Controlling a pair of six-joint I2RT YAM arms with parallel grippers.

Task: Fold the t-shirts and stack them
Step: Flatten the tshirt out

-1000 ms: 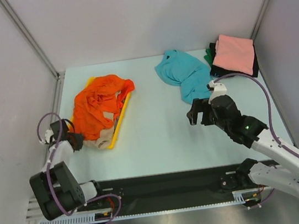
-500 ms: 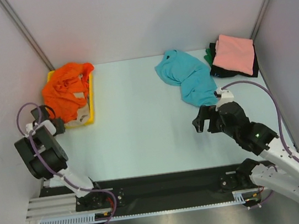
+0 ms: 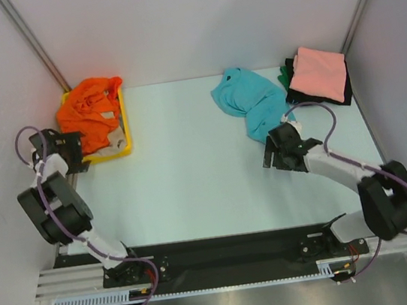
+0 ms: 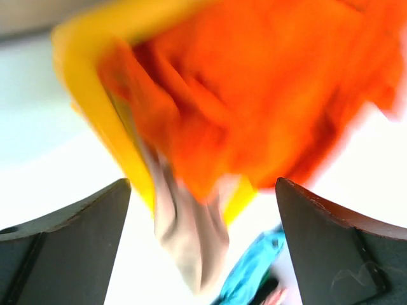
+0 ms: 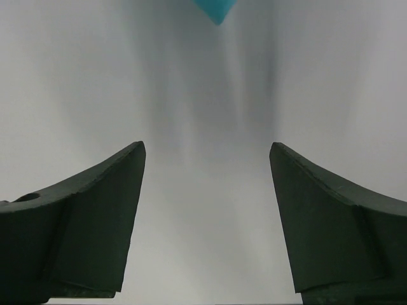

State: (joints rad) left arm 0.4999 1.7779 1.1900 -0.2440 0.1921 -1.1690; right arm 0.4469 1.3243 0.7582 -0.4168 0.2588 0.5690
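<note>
Stack of t-shirts (image 3: pixel 318 74) overhead and at left wrist; turquoise t-shirt (image 5: pixel 216 7) tip at right wrist.

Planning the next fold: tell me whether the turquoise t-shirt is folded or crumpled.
Crumpled, not folded: the turquoise t-shirt lies bunched and wrinkled on the table.

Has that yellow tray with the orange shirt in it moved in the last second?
Yes. The yellow tray, carrying the orange t-shirt, has slid left and back into the far-left corner by the metal post, farther from the turquoise t-shirt.
</note>
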